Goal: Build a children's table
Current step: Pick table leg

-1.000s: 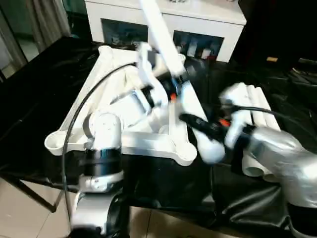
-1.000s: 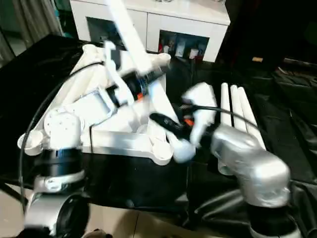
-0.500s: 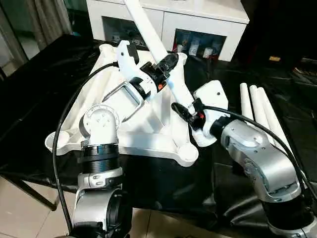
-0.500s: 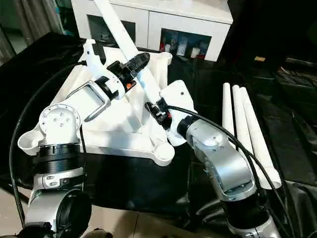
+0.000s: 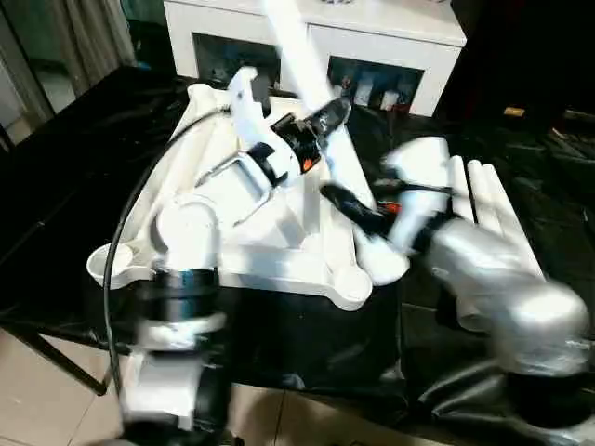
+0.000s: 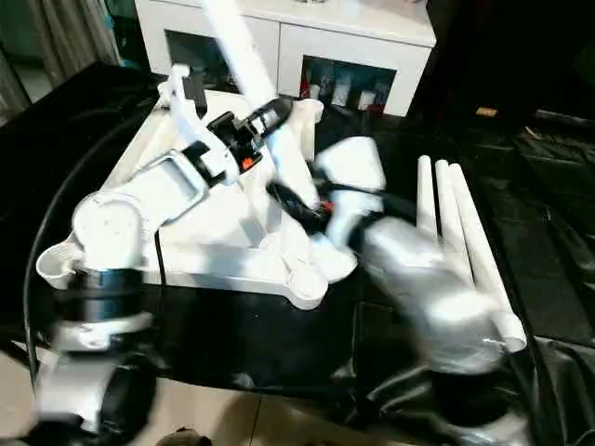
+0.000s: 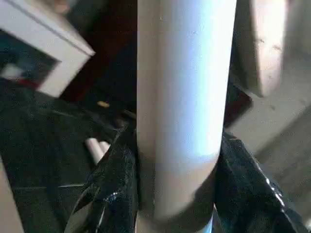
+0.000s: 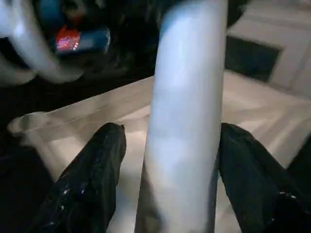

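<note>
The children's table top (image 5: 279, 268) lies upside down on the black-sheeted work table. One long white leg (image 5: 296, 42) rises slanting from over its near right corner area. My left gripper (image 5: 327, 115) is shut on this leg partway up; in the left wrist view both black fingers (image 7: 112, 184) press against the tube (image 7: 184, 97). Lower down, my right gripper (image 5: 340, 197) straddles the same leg. In the right wrist view its fingers (image 8: 97, 170) stand open, with gaps to the tube (image 8: 187, 126).
Three spare white legs (image 6: 454, 223) lie side by side on the black sheet to the right of the top. A white glass-door cabinet (image 5: 400, 32) stands behind the table. The work table's front edge (image 5: 307, 390) runs close below the top, floor beneath.
The right gripper's fingers have spread off the leg, and the right arm is blurred with motion, its wrist shifted right. The left gripper keeps its hold on the leg.
</note>
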